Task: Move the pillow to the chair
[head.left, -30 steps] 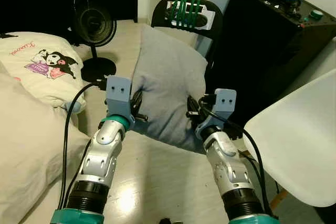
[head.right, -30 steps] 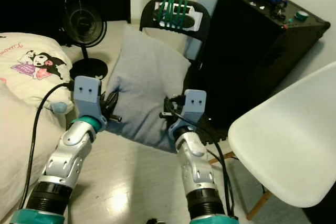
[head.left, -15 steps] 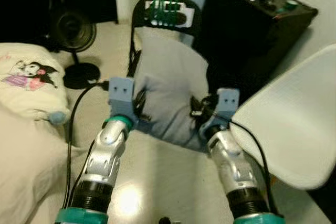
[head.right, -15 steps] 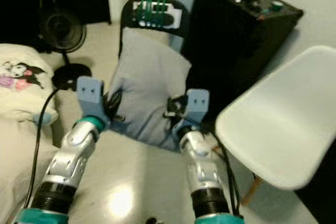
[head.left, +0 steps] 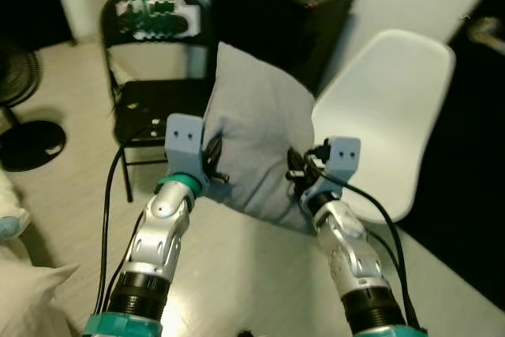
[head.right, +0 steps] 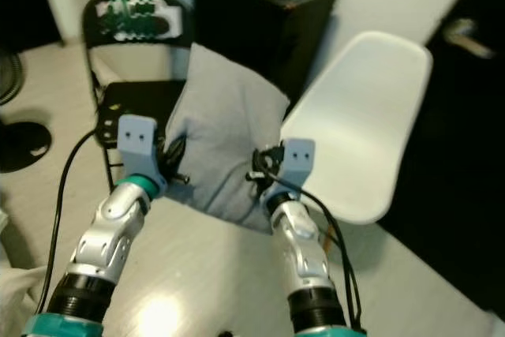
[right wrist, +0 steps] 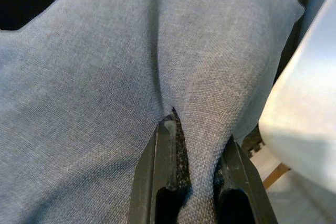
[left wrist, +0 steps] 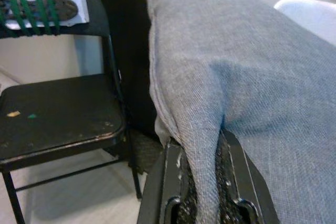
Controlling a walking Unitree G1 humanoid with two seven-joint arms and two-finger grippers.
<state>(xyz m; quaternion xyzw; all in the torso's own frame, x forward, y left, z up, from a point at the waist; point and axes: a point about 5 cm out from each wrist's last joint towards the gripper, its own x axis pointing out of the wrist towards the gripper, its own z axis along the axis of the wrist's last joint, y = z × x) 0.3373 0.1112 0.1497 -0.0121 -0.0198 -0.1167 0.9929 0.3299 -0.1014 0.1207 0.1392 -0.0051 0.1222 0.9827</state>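
- Both silver arms reach forward from teal-ringed forearms, raised side by side, wrists at about the same height.
- The left gripper [left wrist: 202, 182] is clamped on the edge of the grey pillow [head.left: 256, 136]; a fold of cloth is pinched between its 2 black fingers [left wrist: 165, 182].
- The right gripper [right wrist: 191, 169] is pinched the same way on the pillow's opposite edge, cloth bunched between its 2 fingers [right wrist: 160, 169].
- The pillow hangs upright between the 2 grippers, its bulk above and ahead of the fingertips.
- A blue camera mount sits on top of each wrist, with black cables running back along each forearm.
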